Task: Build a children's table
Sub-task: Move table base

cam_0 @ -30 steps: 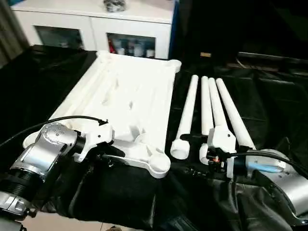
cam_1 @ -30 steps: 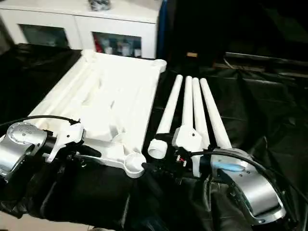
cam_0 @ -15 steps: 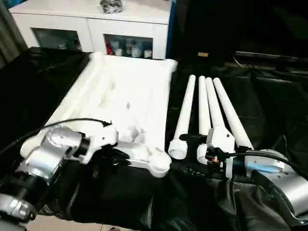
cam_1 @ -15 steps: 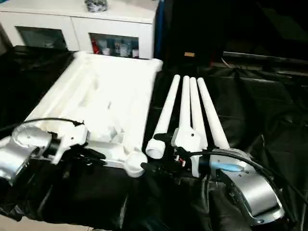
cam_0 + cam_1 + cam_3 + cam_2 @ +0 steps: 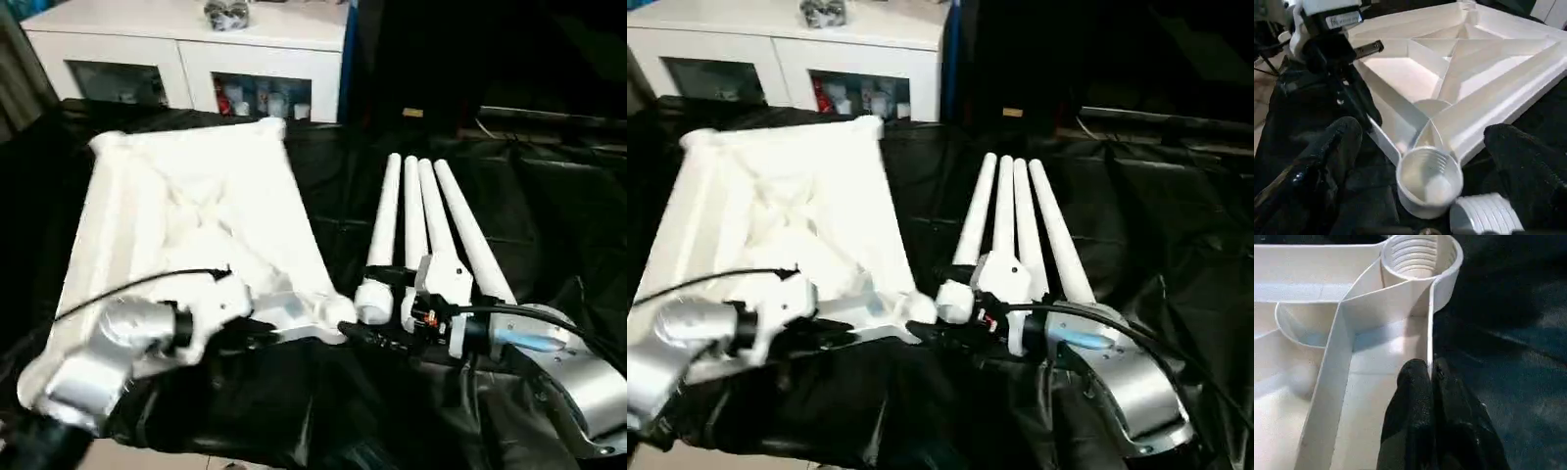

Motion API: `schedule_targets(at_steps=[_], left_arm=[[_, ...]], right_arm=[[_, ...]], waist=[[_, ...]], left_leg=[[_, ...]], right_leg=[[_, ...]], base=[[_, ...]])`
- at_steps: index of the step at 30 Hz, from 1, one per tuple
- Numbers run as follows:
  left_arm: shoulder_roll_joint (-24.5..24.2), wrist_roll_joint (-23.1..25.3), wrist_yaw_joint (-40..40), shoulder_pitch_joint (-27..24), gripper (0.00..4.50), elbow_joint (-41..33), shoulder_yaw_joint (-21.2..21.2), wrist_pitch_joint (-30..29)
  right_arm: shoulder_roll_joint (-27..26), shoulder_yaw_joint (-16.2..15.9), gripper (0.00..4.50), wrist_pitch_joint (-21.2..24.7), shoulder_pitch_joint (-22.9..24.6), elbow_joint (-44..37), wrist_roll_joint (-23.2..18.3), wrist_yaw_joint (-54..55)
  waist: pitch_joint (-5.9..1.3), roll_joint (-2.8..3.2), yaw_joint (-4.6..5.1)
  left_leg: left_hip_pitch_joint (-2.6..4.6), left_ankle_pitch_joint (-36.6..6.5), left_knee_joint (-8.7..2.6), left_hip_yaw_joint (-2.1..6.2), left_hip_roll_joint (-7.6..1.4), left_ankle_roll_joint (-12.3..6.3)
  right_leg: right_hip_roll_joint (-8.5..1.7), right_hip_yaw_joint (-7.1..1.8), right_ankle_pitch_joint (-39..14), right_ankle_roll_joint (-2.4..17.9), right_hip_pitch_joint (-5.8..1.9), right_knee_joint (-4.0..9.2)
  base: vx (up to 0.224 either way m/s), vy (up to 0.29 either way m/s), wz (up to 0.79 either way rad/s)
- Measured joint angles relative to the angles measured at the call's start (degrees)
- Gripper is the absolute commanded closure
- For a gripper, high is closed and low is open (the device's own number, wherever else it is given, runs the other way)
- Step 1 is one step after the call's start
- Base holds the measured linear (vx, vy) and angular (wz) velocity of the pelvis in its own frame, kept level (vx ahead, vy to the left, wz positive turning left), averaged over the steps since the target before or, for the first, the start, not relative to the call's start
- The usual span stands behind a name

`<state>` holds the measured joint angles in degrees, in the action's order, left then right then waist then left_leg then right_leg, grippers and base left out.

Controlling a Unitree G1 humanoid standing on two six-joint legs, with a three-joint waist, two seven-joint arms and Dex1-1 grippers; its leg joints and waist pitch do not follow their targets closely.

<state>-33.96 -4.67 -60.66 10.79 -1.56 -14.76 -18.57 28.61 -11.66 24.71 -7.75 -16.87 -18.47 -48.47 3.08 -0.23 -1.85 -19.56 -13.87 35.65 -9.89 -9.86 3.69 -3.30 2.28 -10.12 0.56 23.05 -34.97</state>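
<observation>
On the black surface (image 5: 549, 196), the left gripper (image 5: 1431, 377) pinches the tabletop (image 5: 196, 215) rim near its corner socket (image 5: 1418, 257), so swing it slowly while the right gripper (image 5: 1420, 142), jaws wide open, waits beside the legs (image 5: 431, 215).

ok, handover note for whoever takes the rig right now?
Left gripper: fingers shut on the near rim wall of the white ribbed plastic tabletop, beside a threaded corner socket.
Right gripper: open, straddling that socket, holding nothing.
Four white tapered tube legs lie side by side on the black sheet, right of the tabletop.
Done: tabletop underside-up, gripped.
Left: all four legs.
</observation>
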Motion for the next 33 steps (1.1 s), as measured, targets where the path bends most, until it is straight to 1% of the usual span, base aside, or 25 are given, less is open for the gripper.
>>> schedule_targets(at_steps=[3, 4, 5, 8, 9, 10, 12, 15, 17, 18, 19, 20, 22, 24, 28, 30, 33], left_arm=[[0.99, 0.07, 1.3, -0.15, 4.5, 0.1, -0.13, 0.85], [1.29, 0.02, 1.55, -0.15, 4.22, 0.23, -0.12, 1.25], [1.44, -0.09, 1.64, -0.19, 4.06, 0.17, -0.11, 1.27], [0.97, -0.99, 1.53, -0.97, 3.95, -1.9, 0.5, -0.26], [0.69, -1.23, 1.56, -1.33, 3.92, -2.6, 0.71, -0.29], [0.49, -1.23, 1.69, -1.42, 3.77, -2.86, 1.07, -0.14], [0.35, -1.26, 2.13, -1.53, 3.54, -3.34, 1.53, 0.05], [-0.78, -1.45, 2.13, -1.98, 3.46, -4.47, 2.28, 0.04], [-1.61, -1.54, 2.33, -2.33, 3.46, -5.72, 3.13, -0.42], [-1.74, -1.62, 2.6, -2.48, 3.46, -6.65, 3.42, -1.19], [-1.64, -1.92, 3.23, -2.53, 3.46, -8.1, 3.72, -2.25], [-1.49, -2.25, 3.75, -2.51, 3.46, -9.49, 3.9, -3.1], [-0.7, -3.01, 4.8, -2.26, 3.46, -12.49, 4.58, -4.98], [-0.53, -3.6, 5.25, -2.07, 3.46, -14.16, 4.93, -6.17], [-1.19, -3.73, 5.98, -1.97, 3.46, -15.63, 4.94, -9.97], [-1.24, -3.84, 6.09, -1.95, 3.46, -15.82, 4.95, -11.05], [-1.23, -4.69, 6.3, -1.93, 3.46, -16.51, 4.95, -12.67]], right_arm=[[-1.59, 0.36, 0.0, 1.99, -0.96, 0.05, -1.48, 1.51], [-3.03, 1.37, 0.0, 2.96, -1.86, 0.23, -2.21, 2.9], [-3.72, 1.99, 0.0, 3.6, -2.67, 0.32, -2.45, 3.83], [-7.11, 4.81, 0.0, 5.79, -6.76, 3.03, -2.31, 9.68], [-8.32, 5.66, 0.0, 6.43, -8.04, 4.39, -2.02, 11.97], [-10.3, 6.75, 0.0, 6.75, -9.86, 6.76, -1.12, 15.25], [-11.65, 7.42, 0.0, 7.1, -11.38, 8.91, -0.29, 18.47], [-15.41, 9.0, 0.0, 7.26, -14.9, 14.15, 0.51, 24.08], [-16.34, 9.61, 0.0, 7.05, -17.22, 17.41, 1.22, 26.72], [-16.98, 9.84, 0.0, 7.0, -18.3, 18.92, 1.99, 28.47], [-18.04, 10.05, 0.0, 7.07, -19.91, 21.33, 3.6, 31.53], [-18.69, 10.12, 0.0, 7.92, -21.08, 22.89, 4.77, 33.99], [-19.67, 10.22, 0.0, 12.98, -23.75, 26.13, 6.37, 38.57], [-20.0, 10.41, 0.0, 15.82, -24.05, 27.31, 6.96, 40.1], [-20.82, 11.21, 0.0, 17.9, -24.05, 29.63, 7.15, 42.36], [-20.95, 11.45, 0.0, 19.1, -24.47, 30.46, 7.16, 43.4], [-21.35, 12.17, 0.0, 21.15, -25.22, 31.22, 7.16, 44.63]], waist=[[0.03, -0.12, 0.06], [0.04, -0.14, 0.08], [0.04, -0.14, 0.06], [0.02, -0.25, 0.11], [0.01, -0.26, 0.09], [0.02, -0.26, 0.09], [0.01, -0.26, 0.01], [0.02, -0.26, 0.07], [0.02, -0.26, 0.06], [0.02, -0.26, 0.08], [0.02, -0.26, 0.08], [0.02, -0.26, 0.06], [0.02, -0.27, 0.0], [0.01, -0.29, -0.09], [0.03, -0.29, 0.1], [0.03, -0.3, 0.24], [0.04, -0.3, 0.2]], left_leg=[[-0.03, 0.0, 0.0, 0.0, 0.0, 0.0], [-0.07, 0.0, 0.0, 0.0, 0.0, 0.0], [-0.08, 0.01, 0.0, 0.0, 0.0, 0.0], [-0.12, 0.03, 0.0, 0.0, 0.0, 0.03], [-0.11, 0.03, 0.0, 0.0, -0.01, 0.03], [-0.17, 0.03, 0.0, 0.0, 0.0, 0.04], [-0.33, 0.05, 0.0, 0.01, -0.01, 0.06], [-0.42, 0.09, 0.0, 0.01, -0.01, 0.1], [-0.4, 0.09, 0.0, 0.01, -0.01, 0.11], [-0.41, 0.09, 0.0, 0.01, -0.01, 0.11], [-0.4, 0.1, 0.0, 0.01, -0.01, 0.12], [-0.39, 0.11, 0.0, 0.01, -0.01, 0.14], [-0.39, 0.15, 0.0, 0.01, -0.01, 0.21], [-0.4, 0.18, -0.01, 0.01, -0.02, 0.26], [-0.4, 0.25, -0.02, 0.01, -0.02, 0.38], [-0.41, 0.25, -0.02, 0.01, -0.02, 0.38], [-0.41, 0.28, -0.03, 0.01, -0.02, 0.43]], right_leg=[[0.0, 0.0, -0.01, -0.01, 0.03, 0.0], [0.0, 0.01, 0.0, -0.01, 0.06, 0.0], [0.0, 0.0, 0.0, 0.0, 0.06, 0.0], [0.0, 0.01, 0.1, 0.17, 0.09, -0.01], [0.0, 0.01, 0.13, 0.23, 0.09, -0.01], [0.0, 0.02, 0.13, 0.23, 0.13, -0.01], [0.0, 0.05, 0.12, 0.23, 0.21, 0.0], [0.0, 0.05, 0.1, 0.24, 0.33, -0.02], [0.0, 0.06, 0.08, 0.26, 0.36, -0.02], [0.0, 0.07, 0.08, 0.26, 0.38, -0.02], [0.0, 0.06, 0.08, 0.27, 0.39, -0.04], [0.0, 0.06, 0.08, 0.27, 0.4, -0.04], [0.0, 0.07, 0.08, 0.27, 0.4, -0.07], [0.0, 0.09, 0.08, 0.27, 0.4, -0.08], [0.01, 0.07, 0.08, 0.27, 0.42, -0.16], [0.01, 0.06, 0.08, 0.27, 0.42, -0.22], [0.01, 0.07, 0.08, 0.27, 0.43, -0.3]], base=[[0.0, 0.0, 0.0], [0.0, 0.0, 0.0], [0.0, 0.0, 0.0], [0.0, 0.0, 0.0], [0.0, 0.0, 0.0], [0.0, 0.0, 0.0], [0.0, 0.0, 0.0], [0.0, 0.0, 0.0], [0.0, 0.0, 0.0], [0.0, 0.0, 0.0], [0.0, 0.0, 0.0], [0.0, 0.0, 0.0], [0.0, 0.0, 0.0], [0.0, 0.0, 0.0], [0.0, 0.0, 0.0], [0.0, 0.0, 0.0], [0.0, 0.0, 0.0]])
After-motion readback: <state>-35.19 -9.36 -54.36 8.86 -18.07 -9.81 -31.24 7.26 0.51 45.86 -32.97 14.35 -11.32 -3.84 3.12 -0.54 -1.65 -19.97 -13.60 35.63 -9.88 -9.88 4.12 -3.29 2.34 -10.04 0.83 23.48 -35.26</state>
